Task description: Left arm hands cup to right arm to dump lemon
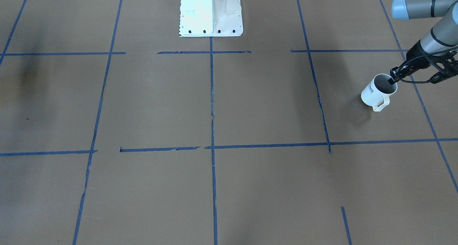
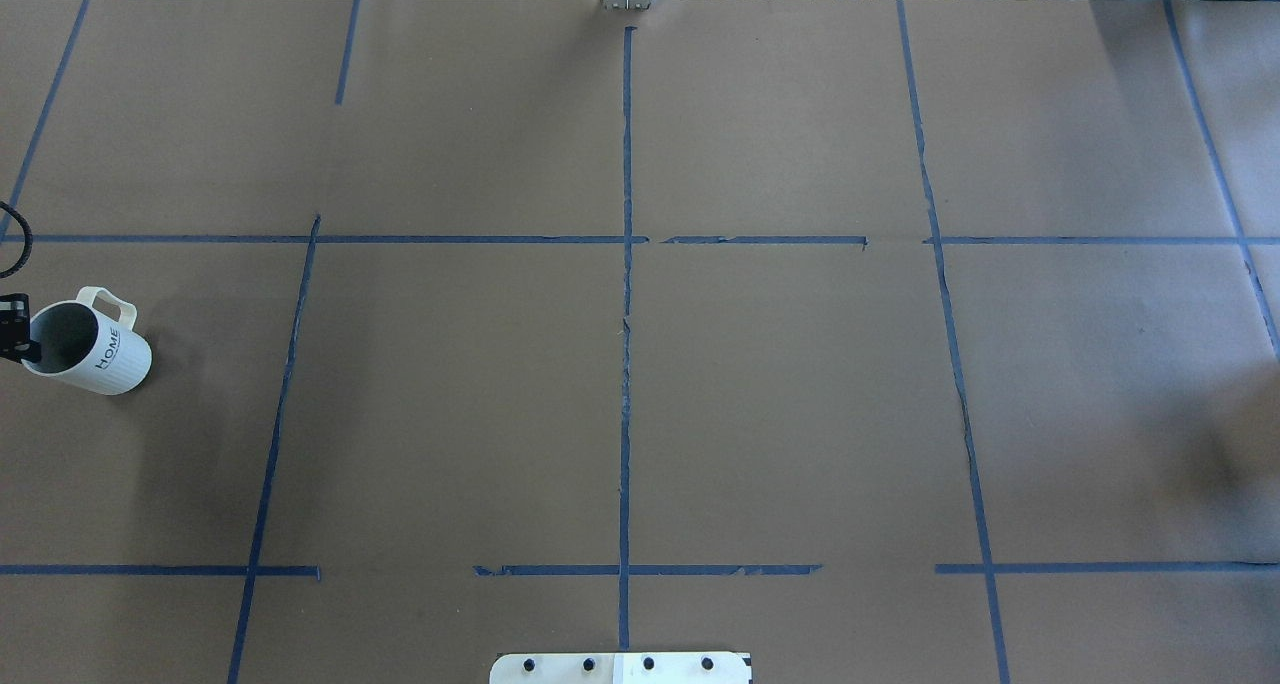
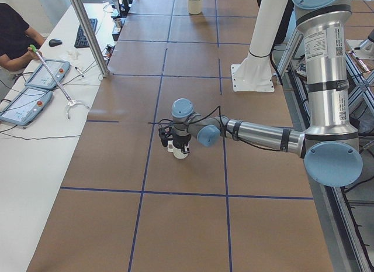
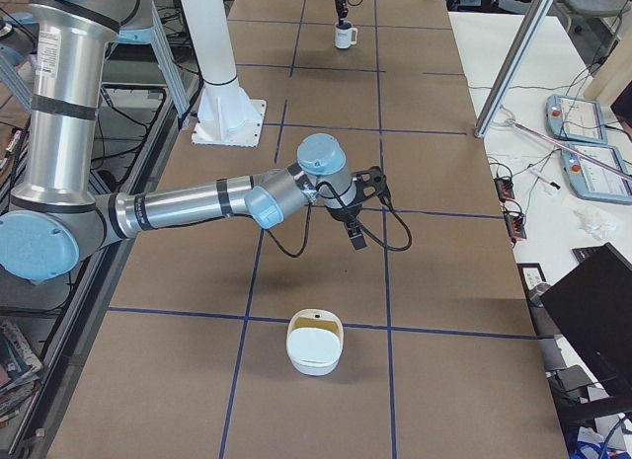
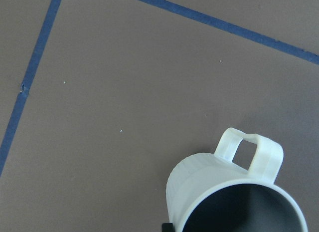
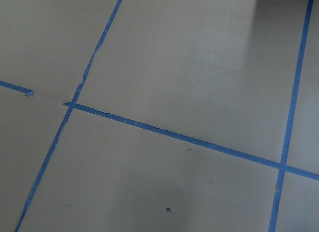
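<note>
Nearest the left wrist camera, the cup (image 5: 234, 197) is at the table's (image 2: 640, 414) far left end, the left gripper (image 1: 393, 79) pinching its rim, likely to leave the handle (image 5: 249, 149) free for the right gripper (image 4: 354, 234), which is well apart and wide open.

Item: brown paper-covered table with blue tape grid (image 2: 780, 384). We find its wide middle open from near edge to far.

Obstacles:
- white pedestal base (image 1: 211, 12), near edge, centre
- white ribbed mug (image 2: 100, 349), upright, far left, its rim pinched by the black bracketed left gripper (image 1: 393, 79)
- silver-grey right arm (image 4: 197, 204), stretched low over the right part
- white tub (image 4: 315, 345), further right
</note>
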